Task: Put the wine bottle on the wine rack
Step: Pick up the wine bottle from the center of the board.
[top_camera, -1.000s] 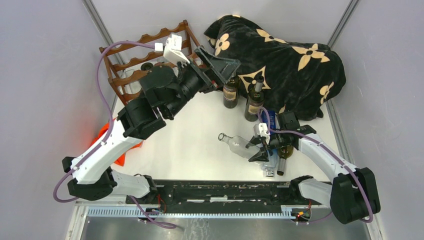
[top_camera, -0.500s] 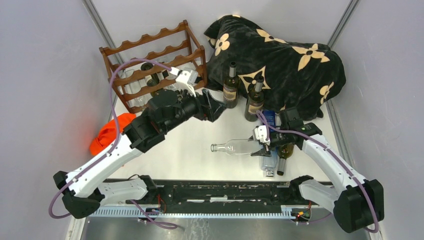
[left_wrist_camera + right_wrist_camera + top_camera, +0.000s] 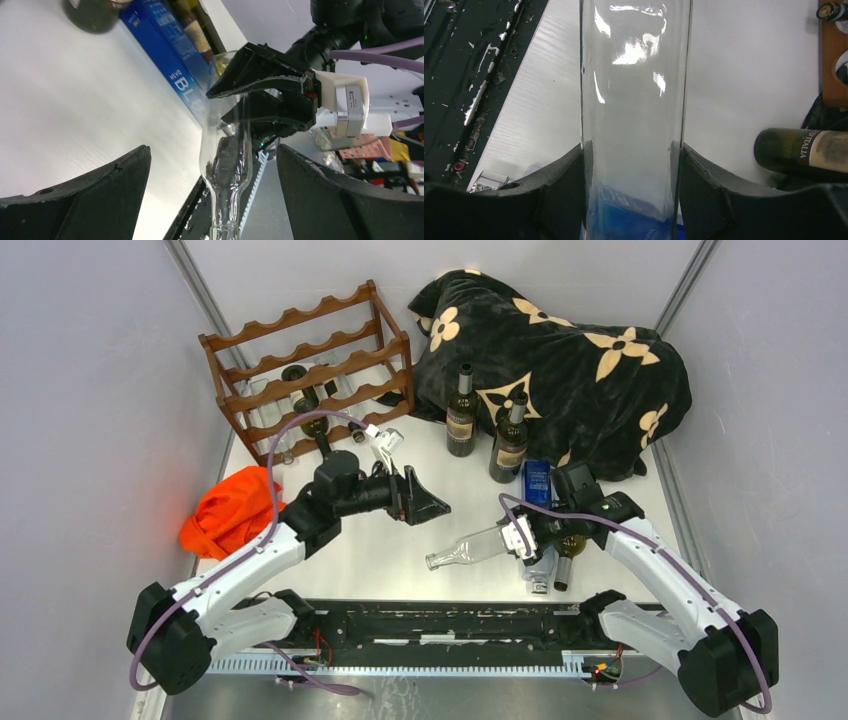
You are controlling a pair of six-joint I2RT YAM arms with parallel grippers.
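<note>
A white table between pale grey walls; the wine rack, dark reddish wood with wavy rails, stands at the far left, a few bottles lying in its lower tiers; right of the rack a black flowered blanket is heaped, with two dark bottles upright just before it; nearer than the rack, by the left wall, lies an orange cloth. The wine bottle, clear glass, is well apart from the rack, nearer and to its right, held roughly level; the right claw is clenched on its body, fingers pressed against both sides of the glass. The left claw sits between rack and bottle, released and spread wide; in its wrist view the neck lies between its fingers, touching neither. This looks like a handover about to happen. The likely trouble: the right claw letting go before the left has closed, so the bottle drops and rolls; or the left closing on the slim, slick neck, where the heavier body could pivot down and slip out; a swing toward the rack could also knock the upright dark bottles, and an occupied cradle would block the landing.
</note>
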